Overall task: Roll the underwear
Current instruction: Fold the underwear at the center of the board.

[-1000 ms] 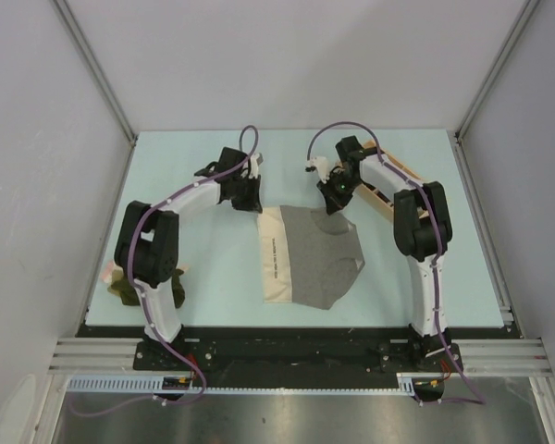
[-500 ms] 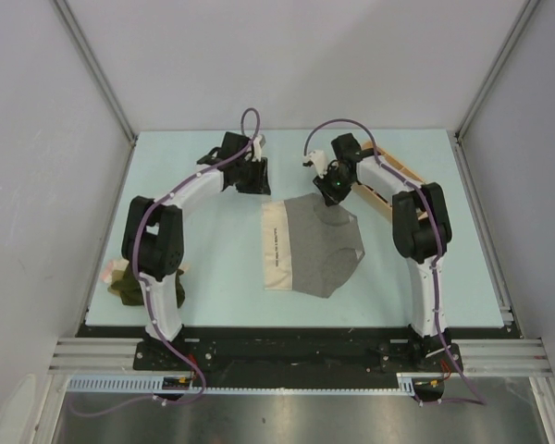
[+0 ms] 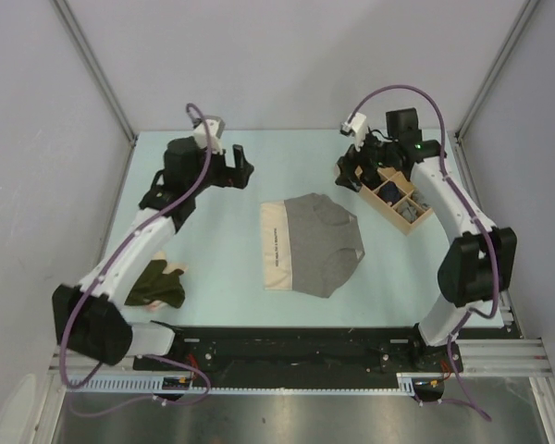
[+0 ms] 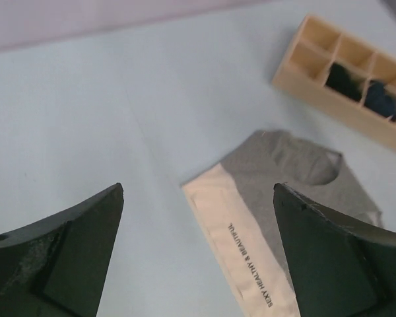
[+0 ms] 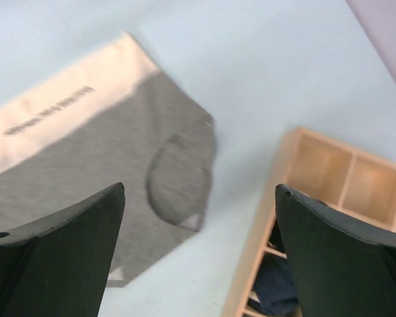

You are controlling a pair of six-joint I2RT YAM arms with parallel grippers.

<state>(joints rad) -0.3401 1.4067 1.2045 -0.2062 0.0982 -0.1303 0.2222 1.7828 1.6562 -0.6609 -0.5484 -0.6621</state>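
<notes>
a grey underwear garment (image 3: 319, 242) is seen lying flat and unrolled near the middle of the light blue table (image 3: 213, 231). its pale beige waistband (image 3: 275, 247) is on the left side in the top view, with small dark lettering printed along it. the garment is touched by nothing.

a dark olive green underwear piece (image 3: 155, 289) is found crumpled near the table's front left edge, beside the left arm. a bit of pale cloth (image 3: 174, 269) is seen at its upper right edge.

to the right of the grey garment, and apart from it, a light wooden tray (image 3: 381, 211) with compartments is set at a slant. dark navy cloth (image 3: 389, 178) is held in one compartment and greyish cloth (image 3: 408, 212) in another.

the left gripper (image 4: 198, 190) is held above the table beyond the grey garment's far left corner, its jaws spread wide with nothing between them. the right gripper (image 5: 199, 190) is held near the far end of the tray, likewise spread wide and empty.
</notes>
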